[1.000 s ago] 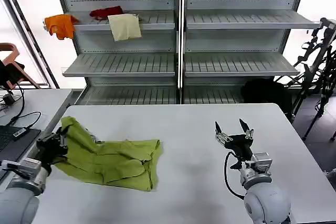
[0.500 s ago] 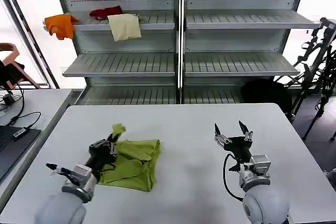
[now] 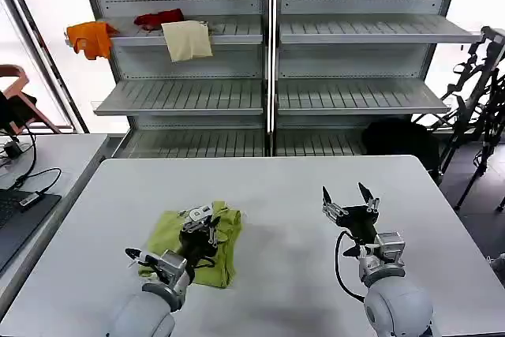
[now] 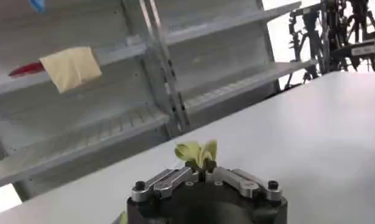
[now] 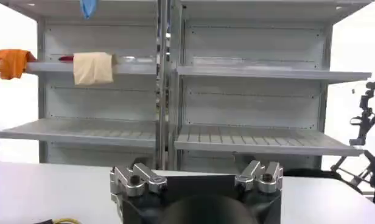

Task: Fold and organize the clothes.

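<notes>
Head view, the shirt: the lime-green T-shirt (image 3: 197,244) lies on the left half of the white table (image 3: 292,195), gathered into a compact, roughly square bundle with a thicker doubled edge on its right side.
Shirt's shape: layers are stacked on one another, but the outline is uneven and the surface is rumpled, so it reads as a rough fold rather than a neat one.
Left gripper: the left gripper (image 3: 203,219) sits right over the bundle's upper middle; in the left wrist view a tuft of green fabric (image 4: 198,152) pokes up between its fingers, so it is clenched on a pinch of the T-shirt.
Right gripper: the right gripper (image 3: 348,196) hovers above bare table well to the right of the shirt, fingers spread apart and holding nothing.
Done so far, as a judgement: at least one fold looks made, since the garment is doubled over itself and much smaller than a spread shirt would be.
Left to do, as a judgement: the held part has yet to be let go and laid flat, the edges want squaring, and the bundle may need tidying or placing somewhere; the task sentence does not say where.
Behind the table: grey shelving (image 3: 268,100) carries a cream cloth (image 3: 187,40), an orange cloth (image 3: 91,37) and a red cloth (image 3: 159,17), all well apart from the work.
</notes>
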Controlling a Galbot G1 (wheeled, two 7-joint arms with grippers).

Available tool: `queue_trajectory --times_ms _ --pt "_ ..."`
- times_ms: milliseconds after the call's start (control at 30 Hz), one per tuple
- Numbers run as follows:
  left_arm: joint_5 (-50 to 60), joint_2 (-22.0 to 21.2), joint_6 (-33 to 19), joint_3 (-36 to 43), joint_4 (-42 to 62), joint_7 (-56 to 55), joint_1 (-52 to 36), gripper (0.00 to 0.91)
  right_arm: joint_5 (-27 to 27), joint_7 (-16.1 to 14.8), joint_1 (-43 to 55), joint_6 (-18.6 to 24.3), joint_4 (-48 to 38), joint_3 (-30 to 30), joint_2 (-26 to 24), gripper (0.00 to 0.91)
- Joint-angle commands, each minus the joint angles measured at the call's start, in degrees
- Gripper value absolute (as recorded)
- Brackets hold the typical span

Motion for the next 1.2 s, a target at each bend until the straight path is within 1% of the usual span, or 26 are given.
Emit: queue_trajectory --times_ms 33,233,433,467,600,700,767,800,833,900,933,1067,1200 --pt "2.93 -1.92 0.97 3.94 4.39 -0.05 -1.08 0.907 -0.01 -0.08 0.03 0.06 -0.29 0.07 0.03 0.907" --pt "1.40 -3.56 0.91 5.20 4.84 -0.57 -1.12 0.907 0.01 -0.10 0.43 0.17 -0.75 -0.08 0.14 0.907" --pt "-7.48 -5.22 0.93 7.00 2.14 -3.57 -2.41 0.907 0.01 0.03 0.70 0.00 -0.63 -0.33 0.23 0.907" --pt "-9.72 -5.32 0.94 7.07 1.39 -4.24 -2.69 0.907 0.01 0.05 0.68 -0.04 -0.57 -0.36 0.21 0.907" --pt "-12.33 -4.81 0.91 5.51 -0.91 -4.86 -3.49 0.907 0.01 0.01 0.49 -0.29 -0.39 -0.55 0.12 0.907" --pt "-15.02 -2.84 0.88 0.25 -2.53 -4.52 -3.97 0.907 0.06 -0.41 0.19 -0.37 -0.32 -0.82 -0.09 0.907" --pt "-16.36 -0.04 0.08 -5.24 -2.23 -3.03 -4.10 0.907 0.00 -0.66 -0.04 -0.37 -0.45 -1.15 -0.08 0.907" --pt "-16.81 0.47 -0.38 -6.84 -1.78 -2.55 -4.00 0.907 -0.03 -0.65 -0.10 -0.33 -0.55 -1.31 -0.05 0.907" --pt "-17.24 1.37 -1.06 -11.60 -0.94 -0.90 -3.50 0.907 -0.27 -0.70 -0.16 -0.31 -0.69 -1.56 0.13 0.907" --pt "-18.48 2.55 -2.00 -16.09 0.40 0.54 -2.48 0.907 -0.49 -0.72 -0.18 -0.30 -0.83 -1.76 0.35 0.907" --pt "-18.67 3.45 -3.35 -19.62 2.04 2.49 -1.24 0.907 -0.53 -0.72 -0.20 -0.29 -0.91 -1.83 0.36 0.907" --pt "-19.59 5.12 -4.12 -25.28 6.55 4.72 2.44 0.907 -0.65 -0.78 -0.24 -0.29 -1.20 -1.80 0.17 0.907" --pt "-19.68 5.07 -4.01 -25.90 8.47 5.14 5.91 0.907 -0.67 -0.84 -0.18 -0.34 -1.43 -1.68 0.13 0.907"
